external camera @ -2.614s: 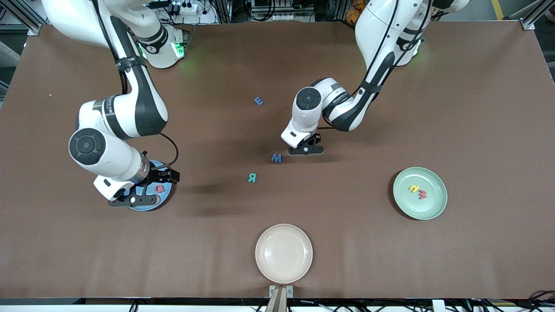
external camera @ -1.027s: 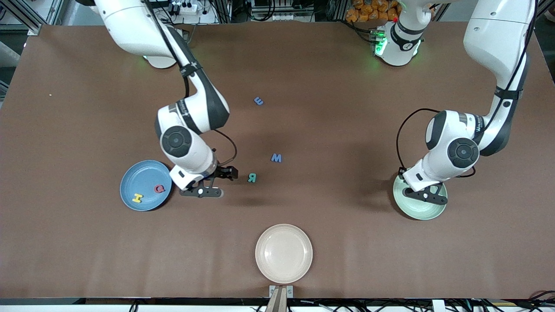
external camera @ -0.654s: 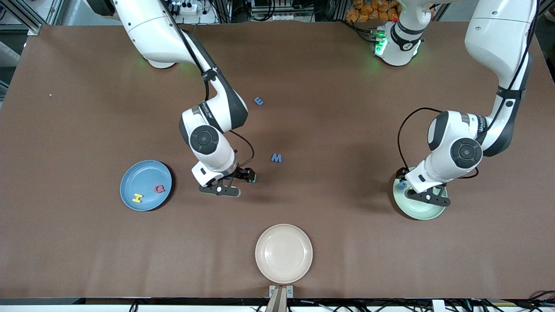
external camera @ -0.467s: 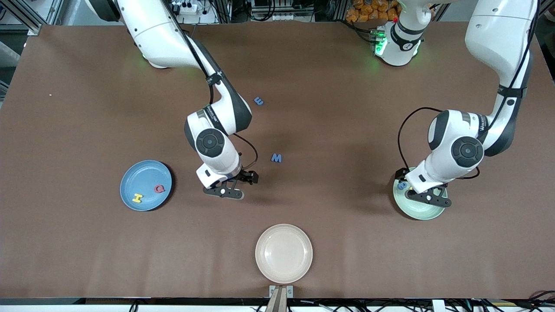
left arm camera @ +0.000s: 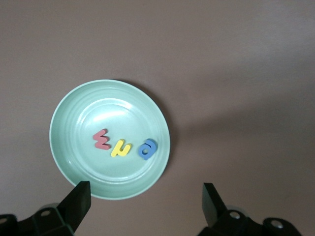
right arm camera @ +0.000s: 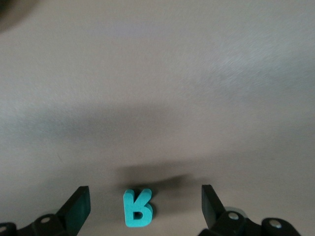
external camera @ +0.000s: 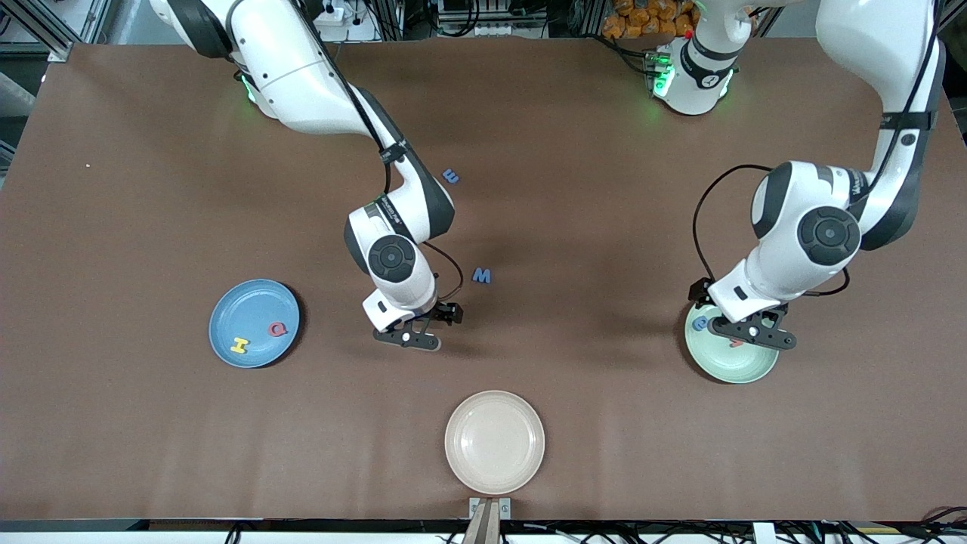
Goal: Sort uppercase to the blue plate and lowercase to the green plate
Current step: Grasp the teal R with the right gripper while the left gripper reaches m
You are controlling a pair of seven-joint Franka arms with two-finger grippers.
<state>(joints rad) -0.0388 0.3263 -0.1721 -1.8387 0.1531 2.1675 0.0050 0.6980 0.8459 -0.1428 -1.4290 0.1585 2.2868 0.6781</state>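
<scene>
The teal R (right arm camera: 137,208) is a tiny flat letter. It looks very light and a bit soft, like foam, so it should not break. It is so thin that the jaws must go right down to the tabletop (external camera: 604,189) and pinch its 2 side edges. A light thing like this could slide or tip if only 1 jaw bumps it.

The right gripper (right arm camera: 140,211) hangs low over the R, near the middle of the tabletop. Its jaws are spread wide and hold nothing. In the right wrist view the R lies flat between the 2 jaws, touching neither.

The left gripper (left arm camera: 142,209) is up over the green plate (left arm camera: 66,110), at the left arm's end of the tabletop. Its jaws are wide apart too, and empty. On the plate lie 3 small letters: a red m (left arm camera: 102,139), a yellow one (left arm camera: 121,149) and a blue round one (left arm camera: 147,148).

The blue plate (external camera: 253,298), at the right arm's end, has a yellow H (external camera: 239,346) and a red Q (external camera: 278,329). A blue M (external camera: 481,276) and 1 more blue letter (external camera: 450,176) wait on the tabletop, farther from the front camera than the R.
</scene>
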